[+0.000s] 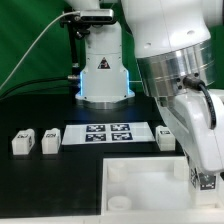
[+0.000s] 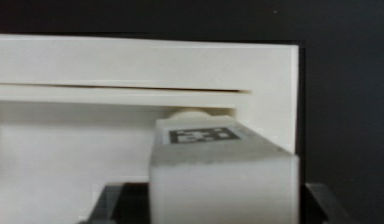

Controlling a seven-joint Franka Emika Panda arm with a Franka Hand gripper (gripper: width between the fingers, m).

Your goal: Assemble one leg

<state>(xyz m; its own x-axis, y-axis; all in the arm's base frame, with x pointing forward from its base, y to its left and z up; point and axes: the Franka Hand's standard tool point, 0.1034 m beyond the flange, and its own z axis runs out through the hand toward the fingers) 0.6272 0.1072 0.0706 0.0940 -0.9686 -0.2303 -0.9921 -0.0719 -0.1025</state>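
My gripper [image 2: 221, 205] is shut on a white leg [image 2: 215, 165], whose black-and-white tag [image 2: 201, 135] faces the wrist camera. The dark fingers [image 2: 121, 200] press on both sides of it. The leg's far end reaches the inside of the large white top [image 2: 118, 65], close to its rim. In the exterior view my gripper [image 1: 204, 178] hangs over the top's [image 1: 140, 170] right part, and the held leg is mostly hidden there. Three more legs lie on the black table: two at the exterior view's left [image 1: 20, 141] [image 1: 49, 140] and one to the right [image 1: 166, 136].
The marker board [image 1: 105, 133] lies between the loose legs. The arm's white base [image 1: 103, 75] stands behind it. The arm's thick link [image 1: 175, 60] fills the exterior view's upper right.
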